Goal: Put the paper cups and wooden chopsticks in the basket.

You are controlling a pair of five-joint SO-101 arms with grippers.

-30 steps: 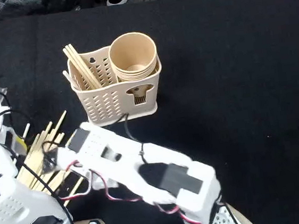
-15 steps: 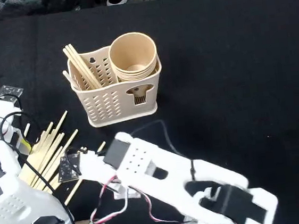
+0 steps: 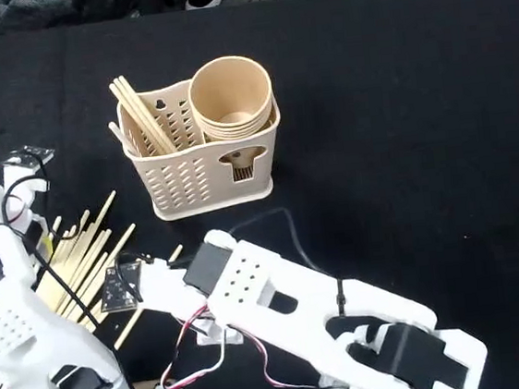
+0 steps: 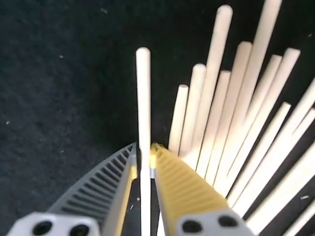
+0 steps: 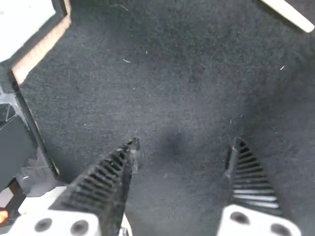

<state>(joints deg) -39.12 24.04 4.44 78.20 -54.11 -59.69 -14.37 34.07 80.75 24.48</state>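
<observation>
1 chopstick (image 4: 143,93) clamped in left gripper (image 4: 144,151), beside loose pile (image 4: 241,128) — right gripper (image 5: 183,145) spread wide above black cloth (image 5: 197,73). Paper cups (image 3: 231,100) sit in basket (image 3: 204,177).

The hole-patterned basket (image 3: 204,174) is beige, the paper cups (image 3: 231,95) tan, the chopsticks (image 3: 90,259) pale wood, the table (image 3: 419,122) black.
</observation>
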